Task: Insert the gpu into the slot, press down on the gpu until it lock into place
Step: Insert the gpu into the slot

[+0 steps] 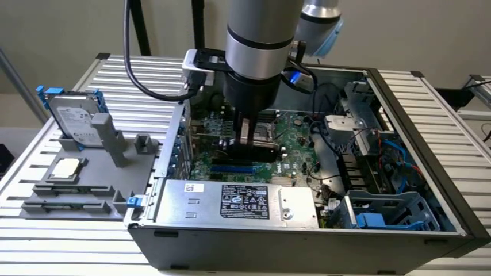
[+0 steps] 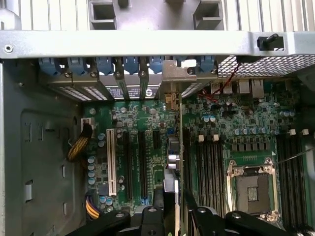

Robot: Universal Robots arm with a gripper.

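One gripper (image 1: 247, 144), at centre frame in the exterior view, clamps the upright gpu (image 1: 265, 153) close to the slot (image 1: 232, 170) inside the case (image 1: 268, 247).

In the exterior view the arm (image 1: 257, 34) and gripper (image 1: 247, 137) cover the top of the gpu (image 1: 265, 154), and the card hides one end of the slot (image 1: 230, 170). Whether its edge touches the slot cannot be told. The wrist view's edge cuts off the gripper. Print on the label (image 1: 244, 202) of the silver box (image 1: 184, 201) is too small to read.
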